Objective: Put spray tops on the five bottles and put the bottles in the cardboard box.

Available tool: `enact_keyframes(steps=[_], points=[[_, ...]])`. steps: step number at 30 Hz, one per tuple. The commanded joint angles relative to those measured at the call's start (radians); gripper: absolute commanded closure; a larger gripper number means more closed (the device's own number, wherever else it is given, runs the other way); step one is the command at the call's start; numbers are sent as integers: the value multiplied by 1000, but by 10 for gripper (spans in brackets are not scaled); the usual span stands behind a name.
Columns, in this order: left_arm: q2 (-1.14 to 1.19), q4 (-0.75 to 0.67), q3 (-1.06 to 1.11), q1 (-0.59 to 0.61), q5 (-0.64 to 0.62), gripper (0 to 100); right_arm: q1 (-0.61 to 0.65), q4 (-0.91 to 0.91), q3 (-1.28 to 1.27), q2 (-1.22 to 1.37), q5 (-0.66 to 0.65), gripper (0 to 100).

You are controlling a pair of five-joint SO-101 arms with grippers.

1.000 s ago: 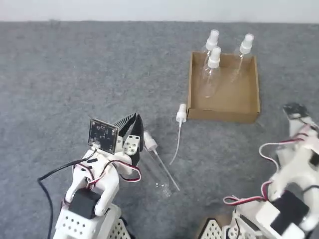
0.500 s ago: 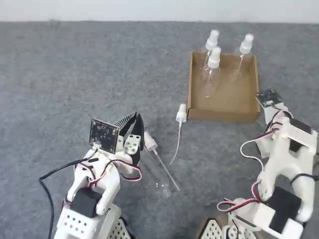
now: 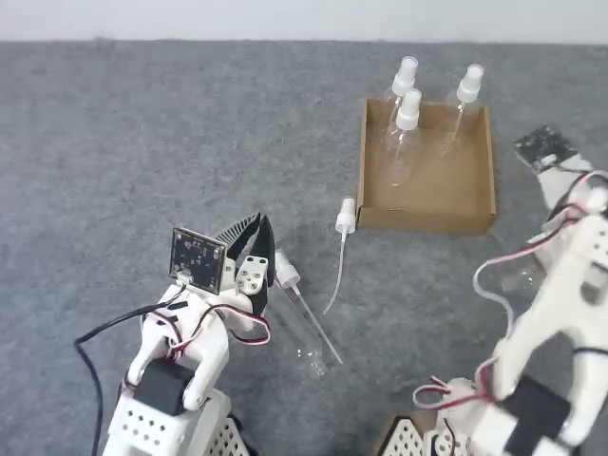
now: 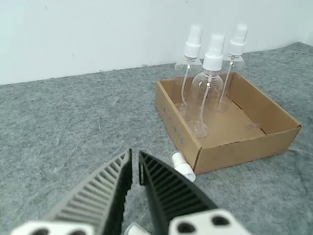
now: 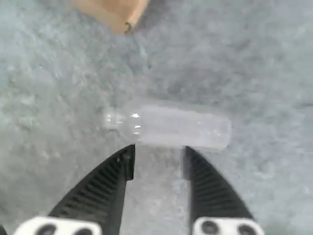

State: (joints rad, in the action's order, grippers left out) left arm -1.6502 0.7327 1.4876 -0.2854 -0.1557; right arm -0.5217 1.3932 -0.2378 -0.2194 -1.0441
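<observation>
My right arm (image 3: 560, 285) has lifted a little and still stretches out past the right side of the box (image 3: 425, 220). My left arm (image 3: 190, 332) has not stirred. That reach brings my right pincer (image 5: 157, 151) over a bare bottle (image 5: 171, 128) lying on its side on the grey mat (image 3: 142, 142), no top on its neck. The pincer is partly open, still opening, and grasps nothing, its tips just short of the bottle's side. I judge this the start of a pick-up, though the bottle's length runs from one finger toward the other, so the pincer must turn before it can straddle it.

My left pincer (image 4: 135, 154) is clenched to a thin slit and is empty. It hangs over the mat, well short of the box.

The box sits open, and three topped bottles (image 3: 400, 147) stand upright in it — two toward the back wall, one nearer the middle. The front part of its floor is bare, which should leave room for the other two.

A fourth bottle (image 3: 306, 332) lies just beside my left pincer with a top (image 3: 286, 275) at its neck. I cannot tell whether that top is seated. A loose top (image 3: 346, 217) lies just outside the box's near left corner, its tube trailing toward me — likely the one meant for the bare bottle.
</observation>
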Motion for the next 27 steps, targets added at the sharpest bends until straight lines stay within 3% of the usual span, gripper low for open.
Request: enact_keyframes(steps=[1,4,9,18,27], points=[[-18,-28,-8,6,5,985,-54,71,152,119,-183,820],[-17,-28,-8,6,5,985,-82,76,169,197,-348,796],[-18,-29,-8,6,5,985,-84,81,167,252,-451,739],[-18,-29,-8,6,5,985,-108,67,46,268,-687,738],[-18,-28,-8,8,5,985,-113,-156,-160,269,-690,738]])
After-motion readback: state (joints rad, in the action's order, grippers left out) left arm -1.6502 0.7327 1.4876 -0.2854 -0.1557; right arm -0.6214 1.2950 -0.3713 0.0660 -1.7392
